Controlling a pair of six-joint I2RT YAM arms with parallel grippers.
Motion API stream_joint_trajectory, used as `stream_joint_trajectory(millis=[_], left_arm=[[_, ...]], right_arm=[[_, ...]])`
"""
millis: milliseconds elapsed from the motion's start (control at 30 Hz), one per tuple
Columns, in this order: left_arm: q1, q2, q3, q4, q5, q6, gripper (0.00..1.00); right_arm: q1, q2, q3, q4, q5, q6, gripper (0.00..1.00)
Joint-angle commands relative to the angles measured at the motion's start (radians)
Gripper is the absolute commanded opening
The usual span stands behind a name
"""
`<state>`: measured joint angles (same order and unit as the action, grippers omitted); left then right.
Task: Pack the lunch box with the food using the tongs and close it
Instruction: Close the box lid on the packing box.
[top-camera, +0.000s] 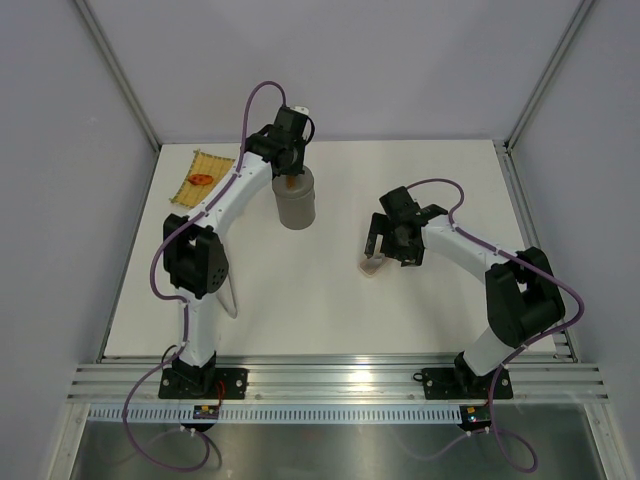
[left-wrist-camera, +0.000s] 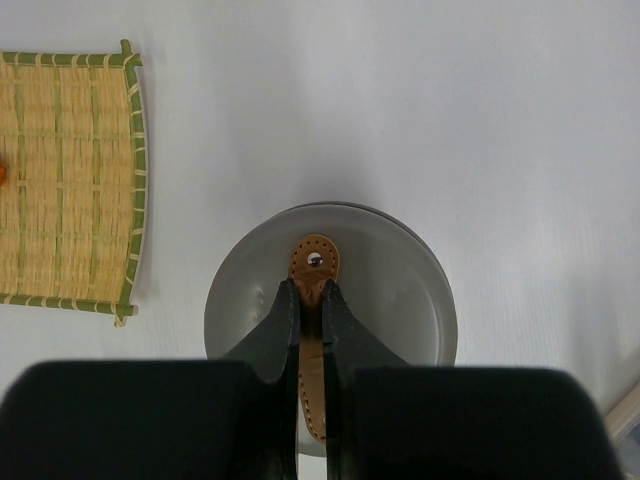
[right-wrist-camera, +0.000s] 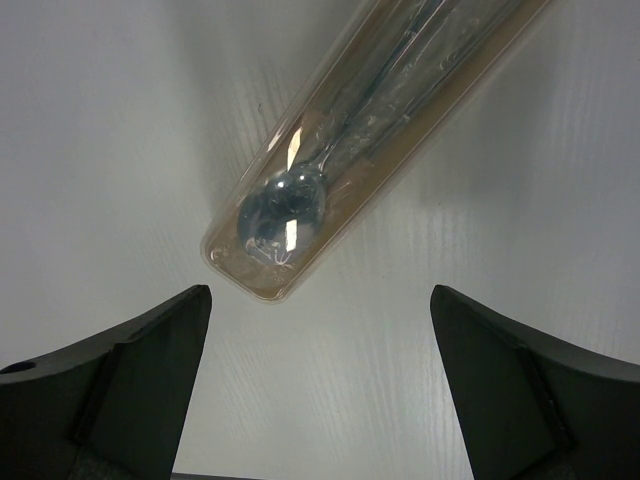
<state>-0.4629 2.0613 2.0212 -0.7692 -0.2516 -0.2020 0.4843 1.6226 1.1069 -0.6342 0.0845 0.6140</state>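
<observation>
Left of centre toward the back of the table, your left gripper is pinched fully shut on the brown handle of the round grey lid. The lid sits over the top of the lunch box, but you cannot tell from these views whether it is seated or only resting there. The food, an orange-red piece, lies on the yellow mat just left of the box, so packing looks undone.

Your right gripper hangs with its jaws spread wide and holds nothing. It is poised above the rounded end of the clear cutlery case, where a spoon bowl and slim metal stems show through the plastic. A thin silver loop by the left arm's elbow may be the tongs, though it is too small to be sure.

Expect the lid to be stiff and light, while its strap looks soft and will probably flex. Grip low, near the rivet, or the disc may swing and tilt. The canister looks smooth-walled and light, so it could slide or tip if the lid drags on it. The food is small and may roll, so take it across the middle with gentle pressure.
</observation>
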Motion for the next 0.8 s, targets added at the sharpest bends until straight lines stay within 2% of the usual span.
stream_joint_trajectory(millis=[0,100,167,333,367,467,767], left_arm=[[-0.006,0.0,-0.016,-0.107,0.04,0.001,0.0],[-0.006,0.0,-0.012,-0.107,0.032,0.003,0.0],[-0.006,0.005,-0.006,-0.122,0.019,0.004,0.14],[-0.006,-0.001,-0.001,-0.13,0.014,0.006,0.38],[-0.008,-0.003,-0.003,-0.13,0.017,0.004,0.47],[-0.01,-0.012,-0.001,-0.128,0.017,0.003,0.59],[-0.028,-0.075,-0.006,-0.09,-0.037,-0.017,0.6]], right_arm=[[0.013,-0.009,0.031,0.004,-0.008,-0.005,0.99],[0.013,-0.01,0.028,0.002,-0.009,-0.005,0.99],[0.013,-0.01,0.027,0.002,-0.008,-0.007,0.99],[0.014,-0.013,0.03,0.004,-0.009,-0.005,0.99],[0.014,-0.013,0.03,0.002,-0.009,-0.005,0.99],[0.013,-0.018,0.03,0.004,-0.008,-0.005,0.99],[0.014,-0.027,0.027,0.001,-0.005,-0.002,0.99]])
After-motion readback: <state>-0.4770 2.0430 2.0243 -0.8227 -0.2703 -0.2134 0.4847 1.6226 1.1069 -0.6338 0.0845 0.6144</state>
